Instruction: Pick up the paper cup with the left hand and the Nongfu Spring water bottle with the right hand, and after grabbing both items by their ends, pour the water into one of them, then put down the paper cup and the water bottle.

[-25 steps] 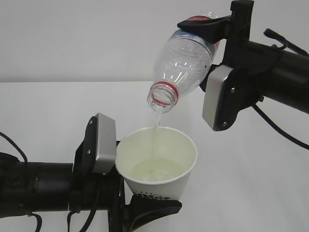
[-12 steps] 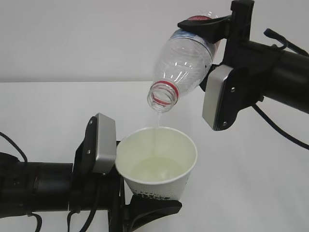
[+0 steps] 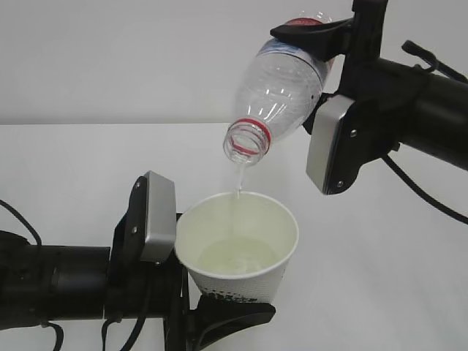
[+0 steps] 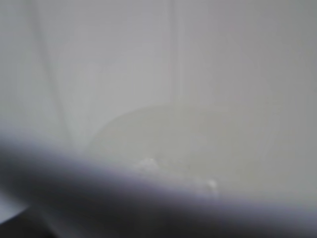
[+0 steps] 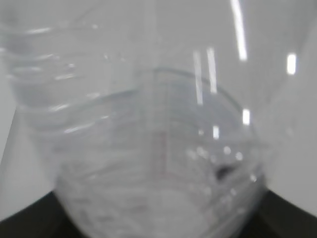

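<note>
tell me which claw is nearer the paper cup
Left. The left claw grips the paper cup at its base, touching it. The right claw is up above, clamped on the tilted water bottle, clear of the cup.

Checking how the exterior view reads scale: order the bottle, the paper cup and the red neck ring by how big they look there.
1. Bottle and paper cup: alike, and the cup is nearer, so unranked.
2. Red neck ring: clearly smallest.

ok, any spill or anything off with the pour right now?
Nothing stands out. The water bottle, tipped neck-down in the right gripper, sends a thin stream inside the paper cup rim; the left gripper holds the cup's base. No water visible on the table.
</note>
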Robot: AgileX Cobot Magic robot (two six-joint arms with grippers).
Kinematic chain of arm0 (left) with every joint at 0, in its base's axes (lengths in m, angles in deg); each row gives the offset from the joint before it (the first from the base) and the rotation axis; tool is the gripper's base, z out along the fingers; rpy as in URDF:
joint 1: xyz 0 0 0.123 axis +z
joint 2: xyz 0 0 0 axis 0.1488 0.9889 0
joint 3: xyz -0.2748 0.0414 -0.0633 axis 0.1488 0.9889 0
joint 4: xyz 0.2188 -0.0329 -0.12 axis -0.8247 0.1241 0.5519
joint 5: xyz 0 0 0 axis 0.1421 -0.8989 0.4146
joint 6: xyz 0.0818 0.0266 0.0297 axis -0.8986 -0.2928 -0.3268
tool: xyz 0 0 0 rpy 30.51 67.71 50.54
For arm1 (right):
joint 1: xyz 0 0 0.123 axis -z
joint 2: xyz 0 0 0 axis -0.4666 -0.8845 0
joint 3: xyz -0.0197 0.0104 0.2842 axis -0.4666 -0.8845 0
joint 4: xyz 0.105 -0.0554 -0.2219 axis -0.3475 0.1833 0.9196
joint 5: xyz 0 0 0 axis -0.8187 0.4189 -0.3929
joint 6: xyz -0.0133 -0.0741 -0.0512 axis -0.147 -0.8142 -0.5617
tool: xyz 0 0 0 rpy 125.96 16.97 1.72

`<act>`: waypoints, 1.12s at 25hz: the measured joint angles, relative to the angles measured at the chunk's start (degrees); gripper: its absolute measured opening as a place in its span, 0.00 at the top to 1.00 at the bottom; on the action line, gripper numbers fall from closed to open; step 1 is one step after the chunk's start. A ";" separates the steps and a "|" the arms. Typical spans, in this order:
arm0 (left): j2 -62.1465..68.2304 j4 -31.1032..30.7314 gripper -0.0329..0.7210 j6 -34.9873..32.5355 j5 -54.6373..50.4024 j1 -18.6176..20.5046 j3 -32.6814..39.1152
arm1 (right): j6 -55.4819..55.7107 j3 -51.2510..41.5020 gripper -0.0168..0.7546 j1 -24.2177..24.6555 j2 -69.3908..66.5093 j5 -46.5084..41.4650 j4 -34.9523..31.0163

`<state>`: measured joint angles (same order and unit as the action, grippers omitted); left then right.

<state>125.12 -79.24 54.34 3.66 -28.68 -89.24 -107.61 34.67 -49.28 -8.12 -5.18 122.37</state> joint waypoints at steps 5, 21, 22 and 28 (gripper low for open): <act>0.00 0.00 0.29 0.00 0.00 0.00 0.00 | -0.08 0.00 0.36 0.00 0.00 0.00 -0.26; 0.00 0.28 0.29 0.00 0.00 0.00 0.00 | -0.21 0.00 0.36 0.00 0.00 0.12 -0.47; 0.00 0.41 0.29 0.00 0.00 0.00 0.00 | -0.21 0.00 0.36 0.00 0.00 0.24 -0.47; 0.00 1.56 0.29 0.00 0.00 0.00 0.00 | -0.21 0.00 0.36 0.00 0.00 0.32 -0.47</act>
<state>125.12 -77.67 54.34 3.66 -28.68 -89.24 -107.82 34.67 -49.28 -8.12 -4.86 121.89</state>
